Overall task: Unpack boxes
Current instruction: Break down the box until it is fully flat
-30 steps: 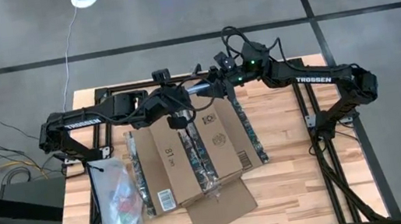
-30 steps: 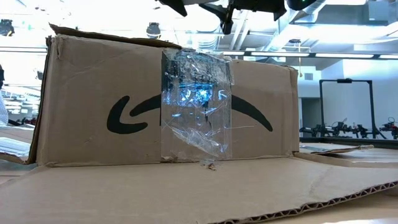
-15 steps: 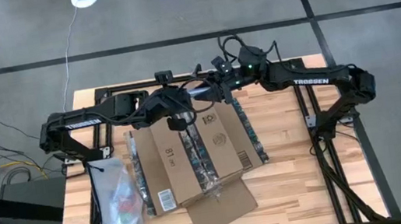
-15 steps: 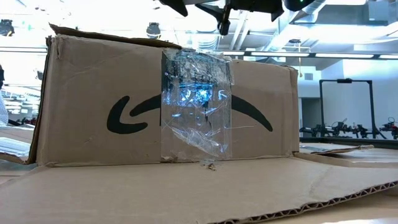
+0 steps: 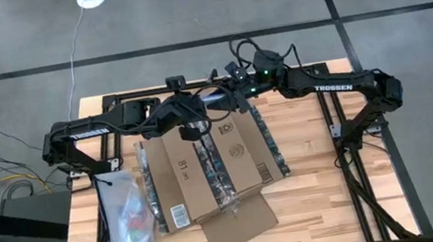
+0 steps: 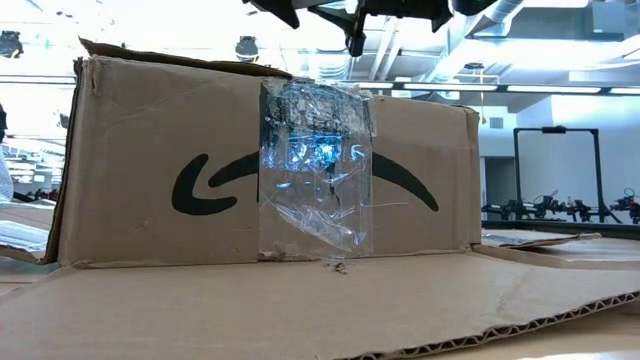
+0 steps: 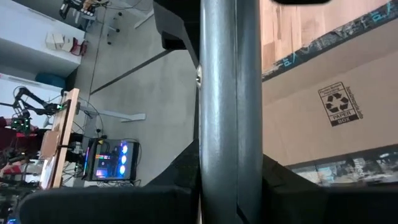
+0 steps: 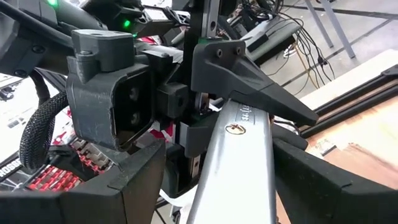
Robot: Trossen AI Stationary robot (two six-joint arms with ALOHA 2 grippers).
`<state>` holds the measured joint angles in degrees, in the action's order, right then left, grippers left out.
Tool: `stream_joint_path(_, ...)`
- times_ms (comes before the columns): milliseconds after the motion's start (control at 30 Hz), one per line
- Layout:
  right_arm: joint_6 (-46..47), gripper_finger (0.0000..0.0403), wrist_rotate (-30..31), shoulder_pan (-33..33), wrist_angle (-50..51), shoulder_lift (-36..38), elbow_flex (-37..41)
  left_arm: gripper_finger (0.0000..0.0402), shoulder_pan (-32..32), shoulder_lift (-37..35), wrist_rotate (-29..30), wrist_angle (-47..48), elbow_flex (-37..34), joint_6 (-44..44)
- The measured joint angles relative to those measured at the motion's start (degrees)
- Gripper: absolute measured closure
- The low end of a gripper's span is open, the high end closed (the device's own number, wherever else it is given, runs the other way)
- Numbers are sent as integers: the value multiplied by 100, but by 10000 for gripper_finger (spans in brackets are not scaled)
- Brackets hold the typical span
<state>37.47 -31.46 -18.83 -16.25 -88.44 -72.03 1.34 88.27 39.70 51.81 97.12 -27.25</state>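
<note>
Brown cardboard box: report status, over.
Left claw, right claw both shut on grey metal bar. Brown corrugated cardboard box taped, closed. Nothing blocking.

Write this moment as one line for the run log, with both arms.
left gripper: jaws shut on metal bar | right gripper: at same bar, above far edge of box | box: taped

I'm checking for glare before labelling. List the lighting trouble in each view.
Low view: the tape on the box glints white, and the ceiling lights behind it are very bright. Left wrist view: the bar, held in the left gripper, hides the middle. Right wrist view: the bar shines along its top. High view: even light on the table, with only faint shadows.
</note>
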Motion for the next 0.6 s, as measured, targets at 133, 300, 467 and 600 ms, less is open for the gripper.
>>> stream_joint_path(133, 3, 144, 0, 0, -5, 0, 0, 351, -7, 0, -4, 40, 0, -56)
stream_joint_path(300, 20, 174, 2, -3, 22, 0, -1, 351, -9, 0, -11, 16, 0, -56)
stream_joint_path(467, 17, 257, 20, -81, 24, -2, 0, 351, -24, 0, 3, -22, 2, -54)
stream_joint_path(600, 2, 289, 17, -156, -22, -2, 0, 351, -24, 0, 28, -21, 2, -51)
